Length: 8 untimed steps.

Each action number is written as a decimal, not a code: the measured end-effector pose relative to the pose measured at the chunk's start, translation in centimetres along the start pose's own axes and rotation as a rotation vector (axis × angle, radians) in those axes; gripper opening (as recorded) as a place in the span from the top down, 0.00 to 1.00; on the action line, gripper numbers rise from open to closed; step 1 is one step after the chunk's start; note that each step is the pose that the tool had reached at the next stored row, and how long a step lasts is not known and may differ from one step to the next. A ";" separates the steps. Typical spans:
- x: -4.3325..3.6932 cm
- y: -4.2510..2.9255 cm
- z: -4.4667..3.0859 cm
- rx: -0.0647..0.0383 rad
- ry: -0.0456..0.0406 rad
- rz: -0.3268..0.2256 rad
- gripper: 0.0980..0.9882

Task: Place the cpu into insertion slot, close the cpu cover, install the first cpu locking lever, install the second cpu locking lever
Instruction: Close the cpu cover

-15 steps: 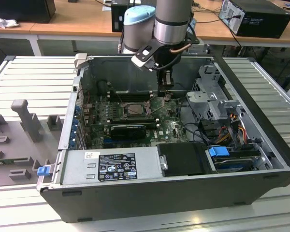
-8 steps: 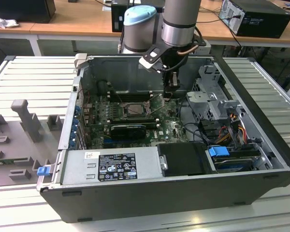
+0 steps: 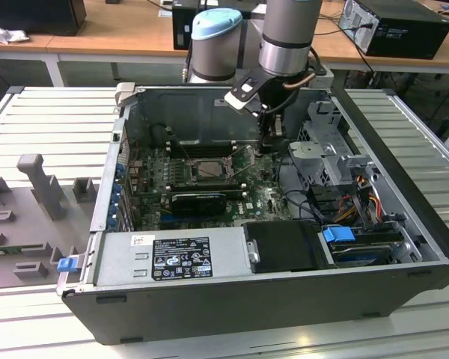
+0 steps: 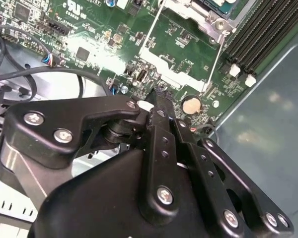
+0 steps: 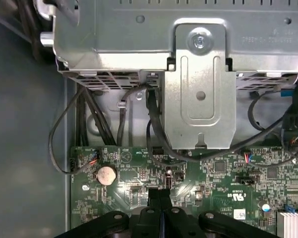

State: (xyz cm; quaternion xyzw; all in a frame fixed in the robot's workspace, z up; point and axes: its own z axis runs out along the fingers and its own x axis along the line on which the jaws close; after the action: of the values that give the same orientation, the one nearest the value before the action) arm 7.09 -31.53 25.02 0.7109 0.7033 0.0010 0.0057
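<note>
Fingers (image 5: 154,201) pressed together, nothing between | gripper (image 3: 273,140) low over green board (image 3: 266,196), on exterior view's right of insertion slot (image 3: 209,169) | cpu possibly seated there, unclear | light, stiff, fragile: grip edges only.

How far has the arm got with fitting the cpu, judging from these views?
Seemingly part done: the cpu lies in the insertion slot with the cpu cover still raised. In hand: nothing; the gripper is shut and empty, over the circuit board near the coin battery. Left: the cpu cover and both locking levers, their thin rods angling away from the slot, apparently unlatched.
</note>
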 end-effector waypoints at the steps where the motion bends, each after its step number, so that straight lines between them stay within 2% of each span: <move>1: 0.00 0.02 0.15 0.001 0.0001 0.000 0.99; 2: 0.00 0.01 0.47 0.002 0.0001 0.000 0.99; 4: 0.00 -0.10 0.61 0.002 -0.0001 0.000 0.99; 8: -0.01 -1.01 0.61 0.002 0.0002 0.000 0.99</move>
State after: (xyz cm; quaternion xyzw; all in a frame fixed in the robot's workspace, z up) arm 6.09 -31.52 24.40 0.7109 0.7033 0.0003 0.0049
